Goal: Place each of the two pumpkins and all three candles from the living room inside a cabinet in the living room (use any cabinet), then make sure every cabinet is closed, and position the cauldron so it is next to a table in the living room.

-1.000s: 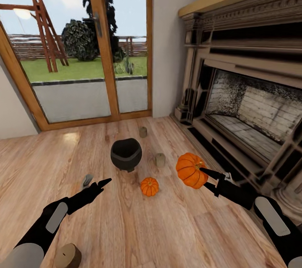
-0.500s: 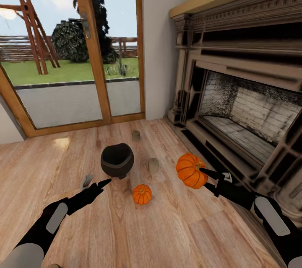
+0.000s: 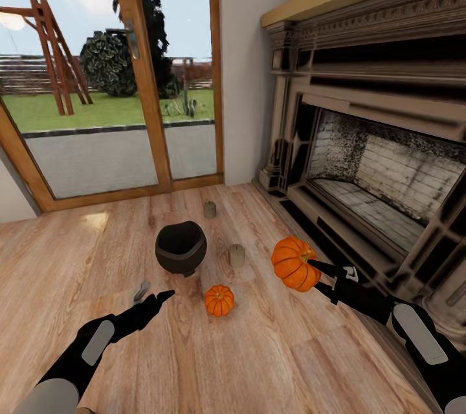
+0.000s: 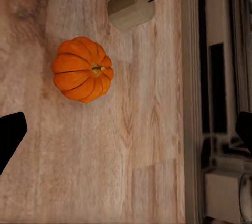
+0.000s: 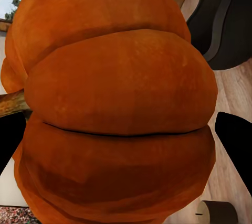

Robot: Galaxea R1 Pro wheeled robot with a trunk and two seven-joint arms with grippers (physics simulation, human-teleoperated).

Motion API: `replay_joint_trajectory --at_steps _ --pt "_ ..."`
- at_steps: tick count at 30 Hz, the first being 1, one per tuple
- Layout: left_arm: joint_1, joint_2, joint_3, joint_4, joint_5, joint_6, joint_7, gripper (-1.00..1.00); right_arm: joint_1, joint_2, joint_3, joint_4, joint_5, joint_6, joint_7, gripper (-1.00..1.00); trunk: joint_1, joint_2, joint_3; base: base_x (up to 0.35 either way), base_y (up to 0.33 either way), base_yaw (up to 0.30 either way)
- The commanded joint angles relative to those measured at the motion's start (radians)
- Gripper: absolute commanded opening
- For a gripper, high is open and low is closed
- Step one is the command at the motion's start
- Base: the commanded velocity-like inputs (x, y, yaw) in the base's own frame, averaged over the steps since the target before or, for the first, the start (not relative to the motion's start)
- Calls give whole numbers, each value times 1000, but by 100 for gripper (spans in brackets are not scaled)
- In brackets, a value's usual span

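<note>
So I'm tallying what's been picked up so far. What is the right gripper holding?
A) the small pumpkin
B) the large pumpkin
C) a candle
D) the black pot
B: in the head view the right gripper is closed on the large pumpkin, which sits between its fingers in the right wrist view, while the small pumpkin, two candles and the black pot rest on the floor.

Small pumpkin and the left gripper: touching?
Apart. In the head view bare wood floor separates the left gripper from the small pumpkin; the left wrist view also shows the pumpkin alone on the floor, clear of the finger.
</note>
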Motion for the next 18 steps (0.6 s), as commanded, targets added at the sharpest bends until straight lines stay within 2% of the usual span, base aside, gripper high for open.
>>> replay_joint_trajectory --at_steps 1,12,18 --pt "-1 -2 3 4 5 4 -2 100 -1 0 -1 0 -1 5 1 -100 0 0 -1 0 0 0" --pt "-1 -4 4 3 2 -28 -20 100 -1 0 -1 0 0 5 1 -100 0 0 -1 3 0 0" --pt "-1 -4 3 1 2 -32 -20 100 -1 0 -1 0 0 5 1 -100 0 0 -1 171 18 0"
